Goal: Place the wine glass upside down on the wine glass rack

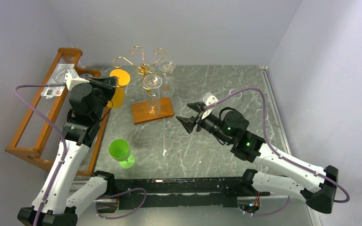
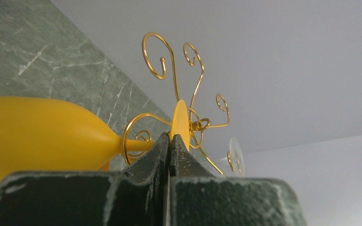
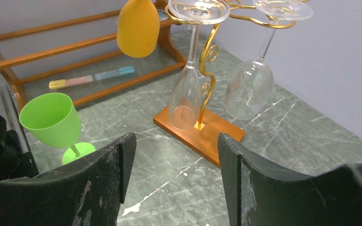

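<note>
While the yellow wine glass [image 3: 138, 26] hangs bowl down and foot up, it's right at the left side of the wine glass rack [image 1: 162, 110], and the left wrist view shows one gold scroll arm curling around its stem. Whether the foot already rests its weight on that wire, I can't tell.

The left pincer [image 2: 169, 139] is clenched on the glass where stem meets foot, its two fingers pressed together, up high beside the rack's top.

On the rack itself, two clear glasses [image 3: 186, 89] hang upside down from the scroll arms, one close against the central pole and one on the far side, bowls above the wooden base.

Over to the right pincer [image 3: 176, 139]: released, fingers spread wide with nothing between them. It hovers above the tabletop [image 1: 193, 155] to the right of the rack, well apart from it and facing it.

A green goblet [image 1: 120, 151] stands upright on the tabletop, near the left arm.

Along the left edge sits the wooden shelf [image 1: 33, 122], with the left arm reaching up beside it.
</note>
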Available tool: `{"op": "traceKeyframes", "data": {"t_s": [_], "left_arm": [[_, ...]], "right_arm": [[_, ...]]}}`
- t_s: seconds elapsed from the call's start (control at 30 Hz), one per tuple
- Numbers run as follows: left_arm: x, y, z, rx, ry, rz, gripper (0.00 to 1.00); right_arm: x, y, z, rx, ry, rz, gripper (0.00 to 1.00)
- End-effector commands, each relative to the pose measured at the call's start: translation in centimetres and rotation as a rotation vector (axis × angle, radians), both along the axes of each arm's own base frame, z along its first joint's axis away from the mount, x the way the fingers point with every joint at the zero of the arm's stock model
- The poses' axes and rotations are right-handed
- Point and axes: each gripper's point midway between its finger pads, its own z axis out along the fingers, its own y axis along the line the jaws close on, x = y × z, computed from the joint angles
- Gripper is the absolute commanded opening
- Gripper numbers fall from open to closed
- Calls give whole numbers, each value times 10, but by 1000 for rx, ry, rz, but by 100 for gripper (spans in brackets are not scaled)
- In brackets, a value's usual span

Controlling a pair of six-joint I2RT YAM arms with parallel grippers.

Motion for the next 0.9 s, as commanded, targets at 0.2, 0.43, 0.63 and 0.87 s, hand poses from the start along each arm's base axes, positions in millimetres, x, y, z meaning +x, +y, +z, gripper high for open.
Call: {"op": "traceKeyframes", "data": {"t_s": [0.2,0.43,0.63,0.87], "left_arm": [[-3,-21,-1,-62,-21,-132,5],[-4,-29,-16,25,33,-199,7],[-7,-24,-30,93,117,-189,19],[-16,-21,-40,153,173,-204,32]], "right_arm": [[-3,0,9,28,-3,9,68],[-4,-1,9,33,-1,10,68],[-5,3,8,28,12,25,68],[-6,6,6,31,62,30,68]]}}
